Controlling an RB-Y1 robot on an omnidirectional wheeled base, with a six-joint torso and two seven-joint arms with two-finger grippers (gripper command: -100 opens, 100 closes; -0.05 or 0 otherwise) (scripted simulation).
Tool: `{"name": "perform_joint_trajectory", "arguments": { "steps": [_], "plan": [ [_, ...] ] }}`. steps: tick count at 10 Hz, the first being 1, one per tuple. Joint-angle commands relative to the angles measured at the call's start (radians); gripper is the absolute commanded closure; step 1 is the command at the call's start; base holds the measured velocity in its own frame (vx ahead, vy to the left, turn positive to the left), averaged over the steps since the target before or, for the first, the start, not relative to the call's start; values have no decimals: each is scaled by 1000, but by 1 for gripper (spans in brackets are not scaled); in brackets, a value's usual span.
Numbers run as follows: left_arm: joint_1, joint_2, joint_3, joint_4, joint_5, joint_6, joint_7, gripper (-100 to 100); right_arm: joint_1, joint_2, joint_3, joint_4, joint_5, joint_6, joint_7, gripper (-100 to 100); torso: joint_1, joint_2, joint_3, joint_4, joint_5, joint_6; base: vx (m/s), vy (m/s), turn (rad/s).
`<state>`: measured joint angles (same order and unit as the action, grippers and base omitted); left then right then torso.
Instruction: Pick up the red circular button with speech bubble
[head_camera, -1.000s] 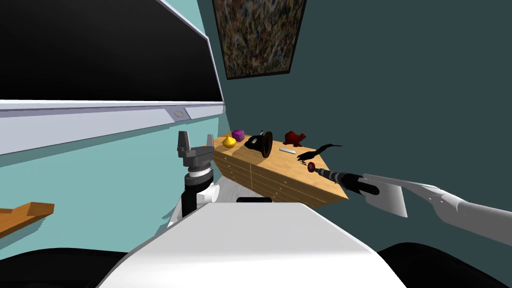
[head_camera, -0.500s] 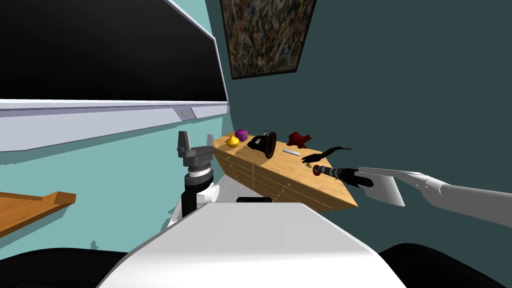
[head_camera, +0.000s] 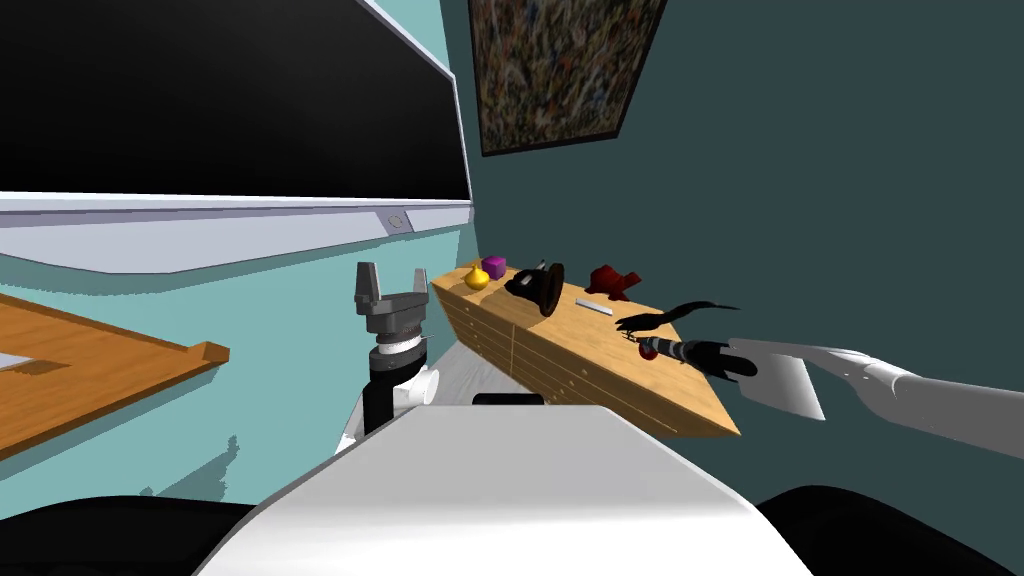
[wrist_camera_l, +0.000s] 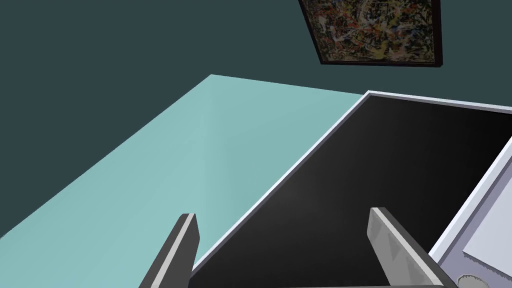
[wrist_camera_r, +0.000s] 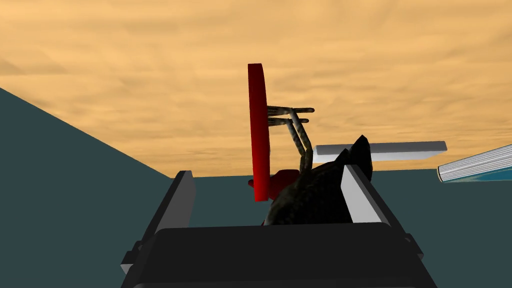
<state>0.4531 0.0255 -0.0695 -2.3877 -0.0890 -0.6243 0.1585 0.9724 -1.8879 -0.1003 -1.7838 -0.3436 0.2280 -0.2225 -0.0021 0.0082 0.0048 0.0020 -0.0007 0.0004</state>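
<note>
Right wrist view: red button (wrist_camera_r: 258, 132) stands edge-on between the right pincer's (wrist_camera_r: 269, 172) wide-spread fingers, gripped by neither. A black bird (wrist_camera_r: 320, 192) crowds one finger. Head view adds the right arm stretched out over the dresser (head_camera: 575, 335), and the left pincer (head_camera: 392, 285) upright, open, empty.

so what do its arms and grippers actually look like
The left arm shows a black section, a white collar and a ribbed grey ring below its dark grey gripper body. The right arm is light grey with a flat white panel and a black wrist. The left gripper and right gripper each have two thin, light grey, blade-like fingers on a dark box.
</note>
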Motion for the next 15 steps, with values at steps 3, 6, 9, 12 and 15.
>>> {"name": "perform_joint_trajectory", "arguments": {
  "steps": [3,6,9,12,15],
  "plan": [
    [0,0,0,0,0,0,0,0,43,-7,-32,3,45,5,-98,-100,0,-4,-2,-1,0,2,-32,-18,10],
    [0,0,0,0,0,0,0,0,67,37,34,99,-5,-44,-156,-100,0,0,0,0,0,1,-128,-23,387],
    [0,0,0,0,0,0,0,0,-128,37,210,136,-5,-44,-156,-100,0,0,0,0,0,2,-103,-10,245],
    [1,0,0,0,0,0,0,0,-21,37,106,136,-5,-44,-156,-100,0,-8,-4,-1,0,2,13,2,-10],
    [1,0,0,0,0,0,0,0,56,37,34,136,-5,-44,-156,-100,0,-8,-4,-2,0,2,2,0,1]
  ]
}}
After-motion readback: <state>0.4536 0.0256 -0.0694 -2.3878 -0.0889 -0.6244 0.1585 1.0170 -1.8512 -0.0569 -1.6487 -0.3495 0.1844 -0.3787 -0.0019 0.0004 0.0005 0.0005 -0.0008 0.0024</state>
